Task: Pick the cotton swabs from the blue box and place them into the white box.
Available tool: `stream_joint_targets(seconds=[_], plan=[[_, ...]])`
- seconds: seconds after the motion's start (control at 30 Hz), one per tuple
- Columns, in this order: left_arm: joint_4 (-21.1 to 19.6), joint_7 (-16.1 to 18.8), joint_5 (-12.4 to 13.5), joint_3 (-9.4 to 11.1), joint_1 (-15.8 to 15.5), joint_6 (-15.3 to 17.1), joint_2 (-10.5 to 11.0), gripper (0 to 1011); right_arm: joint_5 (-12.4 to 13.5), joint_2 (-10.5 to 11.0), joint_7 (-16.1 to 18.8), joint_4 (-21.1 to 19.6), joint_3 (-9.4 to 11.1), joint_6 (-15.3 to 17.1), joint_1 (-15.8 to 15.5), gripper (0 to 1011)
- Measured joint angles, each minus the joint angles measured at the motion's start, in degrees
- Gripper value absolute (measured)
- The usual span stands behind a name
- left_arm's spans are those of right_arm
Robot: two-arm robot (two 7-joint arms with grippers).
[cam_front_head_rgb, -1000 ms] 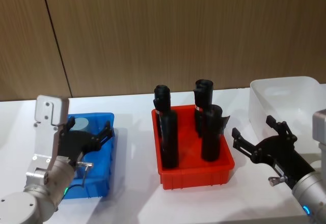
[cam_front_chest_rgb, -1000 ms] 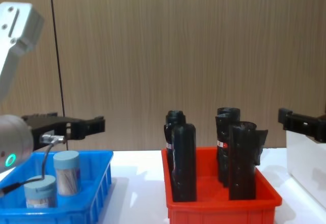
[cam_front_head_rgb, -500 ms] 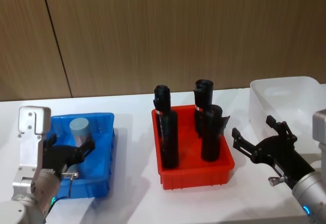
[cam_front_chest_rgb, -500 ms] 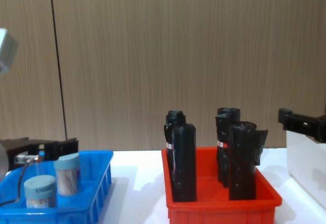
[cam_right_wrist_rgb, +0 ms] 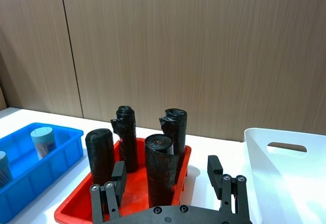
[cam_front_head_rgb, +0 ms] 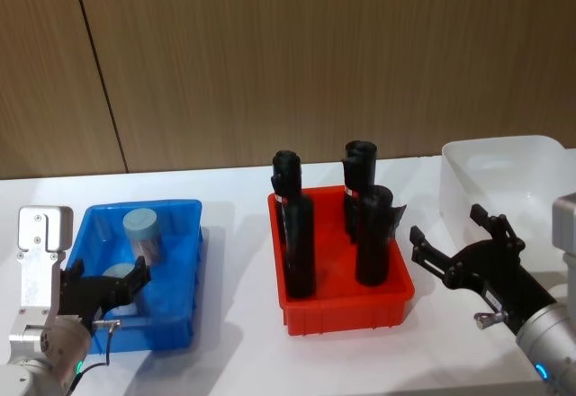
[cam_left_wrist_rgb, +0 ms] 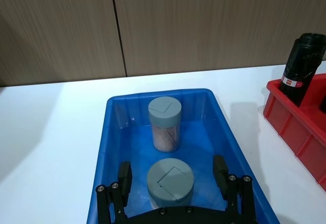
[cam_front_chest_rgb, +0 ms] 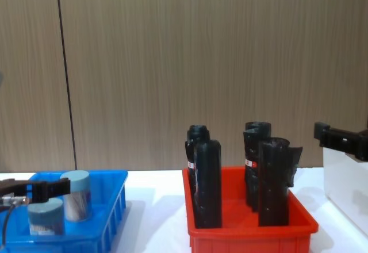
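Two cotton swabs containers with pale blue-grey lids stand in the blue box point(cam_front_head_rgb: 184, 234). The far one point(cam_left_wrist_rgb: 164, 123) stands free. The near one point(cam_left_wrist_rgb: 170, 180) sits between the fingers of my left gripper point(cam_left_wrist_rgb: 172, 172), which is open, with a gap on each side. In the head view the left gripper point(cam_front_head_rgb: 108, 275) hangs low over the box's near end. My right gripper point(cam_front_head_rgb: 457, 236) is open and holds nothing, beside the white box point(cam_front_head_rgb: 513, 166) at the far right.
A red bin point(cam_front_head_rgb: 342, 310) with several tall rolls of black plastic bags stands between the blue and white boxes. Bare white table lies in front of the bins. A wooden wall closes the back.
My left gripper has dropped down and moved to the left, from above the far container to around the near one. The right arm has not moved.
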Motion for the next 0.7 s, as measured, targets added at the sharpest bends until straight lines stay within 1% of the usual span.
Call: stream_joint_targets(seconds=[0.2, 0.4, 0.7], plan=[[1.9, -1.5, -0.1, -0.3, -0.6, 0.1, -0.2, 1004, 0.0, 0.0, 0.0, 0.0, 0.0, 0.0, 0.0, 1001], [4.8, -4.1, 0.0, -0.6, -1.8, 0.2, -0.6, 1004, 0.0, 0.0, 0.0, 0.0, 0.0, 0.0, 0.0, 1001], [8.0, -7.0, 0.4, -0.8, -3.2, 0.2, -1.1, 1004, 0.0, 0.0, 0.0, 0.0, 0.0, 0.0, 0.0, 1001]])
